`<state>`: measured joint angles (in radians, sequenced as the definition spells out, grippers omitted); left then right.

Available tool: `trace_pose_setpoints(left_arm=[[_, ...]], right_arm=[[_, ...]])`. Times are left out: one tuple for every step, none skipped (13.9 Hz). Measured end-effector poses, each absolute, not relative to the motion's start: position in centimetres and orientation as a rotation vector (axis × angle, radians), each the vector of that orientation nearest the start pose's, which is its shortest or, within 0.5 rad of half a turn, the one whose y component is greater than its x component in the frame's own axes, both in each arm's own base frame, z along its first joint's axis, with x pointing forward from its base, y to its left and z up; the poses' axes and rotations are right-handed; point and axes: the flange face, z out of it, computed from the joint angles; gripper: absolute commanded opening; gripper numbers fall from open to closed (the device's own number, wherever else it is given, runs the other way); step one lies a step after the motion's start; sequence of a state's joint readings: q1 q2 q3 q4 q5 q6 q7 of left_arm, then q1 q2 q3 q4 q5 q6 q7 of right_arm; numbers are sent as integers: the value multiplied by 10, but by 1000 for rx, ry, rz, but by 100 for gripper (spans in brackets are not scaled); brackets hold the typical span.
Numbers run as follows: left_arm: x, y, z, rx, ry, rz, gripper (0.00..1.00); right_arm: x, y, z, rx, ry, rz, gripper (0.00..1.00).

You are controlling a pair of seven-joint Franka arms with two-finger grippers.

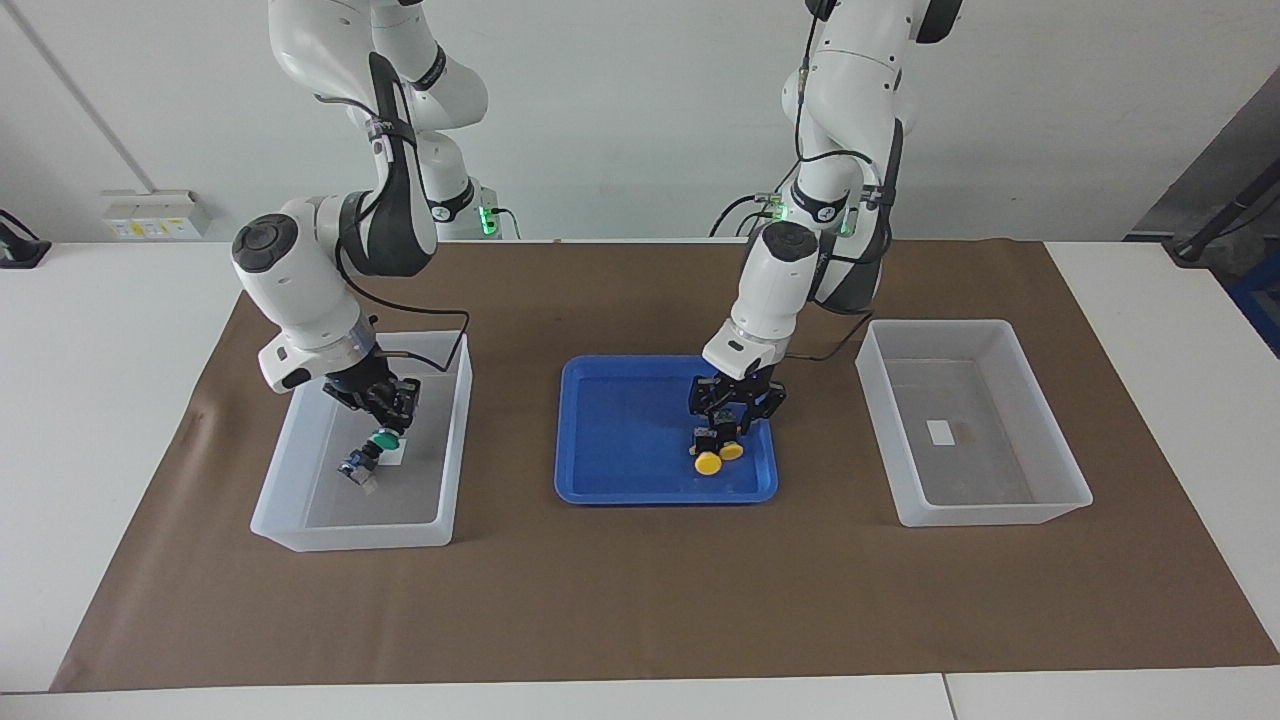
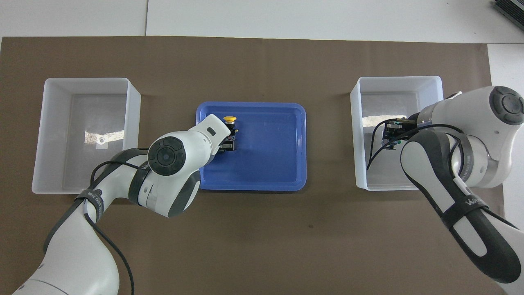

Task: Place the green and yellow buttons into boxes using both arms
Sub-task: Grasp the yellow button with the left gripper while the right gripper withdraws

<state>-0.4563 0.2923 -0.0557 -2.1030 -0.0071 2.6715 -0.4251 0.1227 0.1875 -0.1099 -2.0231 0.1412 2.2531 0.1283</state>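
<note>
The right tool (image 1: 385, 412) is seen low inside the box (image 1: 290, 470) at the right arm's end of the surface (image 1: 620, 600), its fingertips closed on a green button (image 1: 383, 438) held cap-down just above the box floor. A second green button (image 1: 356, 466) lies on the floor of that box, just beside the held one and touching a small white label (image 1: 396, 455). The left tool (image 1: 733, 405) is lowered into the blue tray (image 1: 620, 480) at the middle of the surface, over the pair of yellow buttons (image 1: 709, 461) that lie side by side near the tray's edge toward the left arm's end. Its fingers are set about the bodies of these buttons, drawn fairly narrow; whether a button is actually gripped cannot be told. The other box (image 1: 1060, 470), at the left arm's end, holds only its white label (image 1: 941, 431). A brown mat (image 1: 620, 620) is spread under the tray and both boxes.
</note>
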Motion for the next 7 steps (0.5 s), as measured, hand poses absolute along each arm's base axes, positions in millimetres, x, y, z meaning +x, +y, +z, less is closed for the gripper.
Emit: trace_pose_setpoints(left_arm=[[528,-294,307,-3257,122,-388,56],[528,-293,307,-3254,118,-377,61],[527,-290,304,-3246,114,-342,67],[525,-288,301,-3235,111,-293,66],[524,-287,301,-3230,113,-266,65],[521,-290,303,-3228,121,-251,54],[518,-290,306,-3222,125,-229,21]], right_arm=[[589,13,359,-3033,305,-52,88],[588,13,357,-3034,305,-46,100],[588,13,357,-3034,306,-46,100],[588,13,357,-3033,306,-48,100],[589,13,359,-3033,306,-56,100],[592,13,363,-3031,305,-77,100],[596,13,373,-3029,301,-108,100]])
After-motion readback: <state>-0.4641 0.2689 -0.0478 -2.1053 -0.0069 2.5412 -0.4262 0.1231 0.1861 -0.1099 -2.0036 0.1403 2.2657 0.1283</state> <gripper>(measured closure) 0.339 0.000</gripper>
